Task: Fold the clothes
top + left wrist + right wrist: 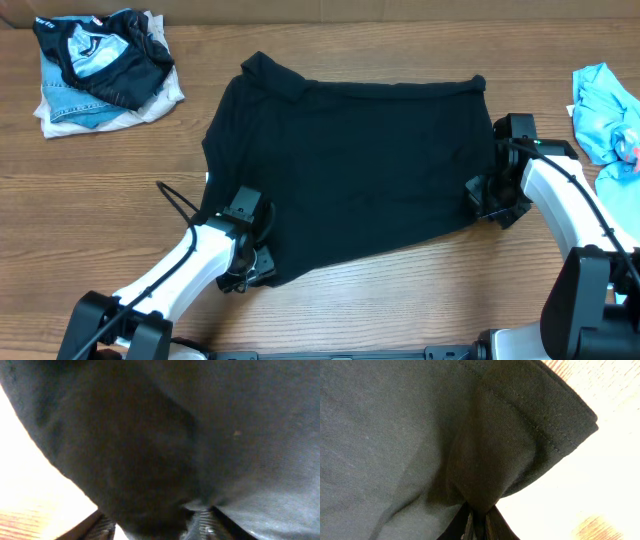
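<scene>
The black T-shirt (pixel 350 170) lies spread on the wooden table (pixel 400 300), partly folded. My left gripper (pixel 255 262) is at its front left edge. In the left wrist view the fingers (pixel 200 525) stand apart with a bulge of the black T-shirt (pixel 200 435) between them; the left gripper (pixel 150 527) is open, and a bright gap shows beside the left finger. My right gripper (pixel 480 195) is at the shirt's right edge. In the right wrist view this gripper (pixel 479 522) is shut on a pinched fold of the black T-shirt (pixel 395 435) near its hemmed corner.
A pile of clothes (pixel 100 65), black-and-pale-blue patterned on denim and white, sits at the back left. A light blue garment (pixel 605 110) lies at the right edge, close behind the right arm. Bare wood runs along the front of the table.
</scene>
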`<state>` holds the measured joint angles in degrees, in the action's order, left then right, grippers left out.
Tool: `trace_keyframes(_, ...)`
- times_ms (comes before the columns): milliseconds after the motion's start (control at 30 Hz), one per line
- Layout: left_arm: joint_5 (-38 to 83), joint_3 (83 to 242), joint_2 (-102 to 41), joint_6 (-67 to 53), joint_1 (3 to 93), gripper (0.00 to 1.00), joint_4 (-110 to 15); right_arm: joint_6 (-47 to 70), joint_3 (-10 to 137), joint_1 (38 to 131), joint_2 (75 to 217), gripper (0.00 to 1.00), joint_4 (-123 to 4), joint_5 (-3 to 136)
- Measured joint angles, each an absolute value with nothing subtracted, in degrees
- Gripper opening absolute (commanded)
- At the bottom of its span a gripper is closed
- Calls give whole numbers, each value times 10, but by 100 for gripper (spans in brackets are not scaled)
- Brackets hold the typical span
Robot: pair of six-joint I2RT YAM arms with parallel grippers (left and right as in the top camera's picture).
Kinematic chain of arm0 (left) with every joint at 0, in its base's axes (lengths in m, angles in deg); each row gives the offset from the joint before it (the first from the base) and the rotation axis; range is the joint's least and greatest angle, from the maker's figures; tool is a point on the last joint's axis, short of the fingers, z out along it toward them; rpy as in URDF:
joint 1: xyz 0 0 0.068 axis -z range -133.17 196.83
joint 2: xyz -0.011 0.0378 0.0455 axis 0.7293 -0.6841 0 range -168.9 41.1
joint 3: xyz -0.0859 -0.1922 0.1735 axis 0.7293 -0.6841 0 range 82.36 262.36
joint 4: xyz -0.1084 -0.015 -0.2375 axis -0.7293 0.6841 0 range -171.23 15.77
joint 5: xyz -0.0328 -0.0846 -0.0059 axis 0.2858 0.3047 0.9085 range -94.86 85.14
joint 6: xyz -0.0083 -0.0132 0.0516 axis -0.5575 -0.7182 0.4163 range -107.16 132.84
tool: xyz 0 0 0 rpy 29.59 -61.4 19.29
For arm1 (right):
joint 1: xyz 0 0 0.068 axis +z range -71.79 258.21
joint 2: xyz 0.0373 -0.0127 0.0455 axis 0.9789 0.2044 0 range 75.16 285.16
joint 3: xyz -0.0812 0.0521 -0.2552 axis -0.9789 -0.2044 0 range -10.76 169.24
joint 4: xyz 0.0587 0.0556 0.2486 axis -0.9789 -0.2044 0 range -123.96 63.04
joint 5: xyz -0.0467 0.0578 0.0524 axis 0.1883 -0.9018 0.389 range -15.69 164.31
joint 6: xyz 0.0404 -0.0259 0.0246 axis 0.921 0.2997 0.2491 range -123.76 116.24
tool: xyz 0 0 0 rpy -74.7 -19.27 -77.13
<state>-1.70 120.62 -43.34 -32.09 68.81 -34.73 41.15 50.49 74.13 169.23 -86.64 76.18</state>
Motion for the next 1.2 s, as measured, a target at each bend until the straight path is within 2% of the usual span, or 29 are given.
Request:
trace_keyframes(67, -12, 1212, -442, -319, 688, 16, -345, 411, 505, 741, 1692, 10, -867, 762)
trace_keyframes(133, -7, 1216, -446, -319, 688, 4, -345, 411, 505, 741, 1692, 10, -868, 760)
trace_keyframes(300, -3, 1226, -452, -320, 688, 4, -318, 411, 505, 741, 1692, 10, -870, 758)
trace_keyframes(367, -6, 1238, -459, -320, 689, 4, -270, 411, 505, 741, 1692, 10, -870, 755)
trace_keyframes(467, -16, 1274, -461, -320, 689, 4, -194, 412, 505, 742, 1692, 4, -871, 745)
trace_keyframes(700, -47, 1379, -458, -317, 689, 5, -96, 416, 506, 742, 1691, 4, -885, 747)
trace_keyframes(833, -60, 1401, -457, -302, 689, 7, -125, 418, 519, 742, 1687, 6, -878, 747)
trace_keyframes(1133, -74, 1404, -458, -274, 668, 6, -270, 421, 534, 742, 1683, 8, -755, 721)
trace_keyframes(1200, -84, 1404, -458, -272, 655, 8, -299, 422, 535, 742, 1683, 12, -725, 715)
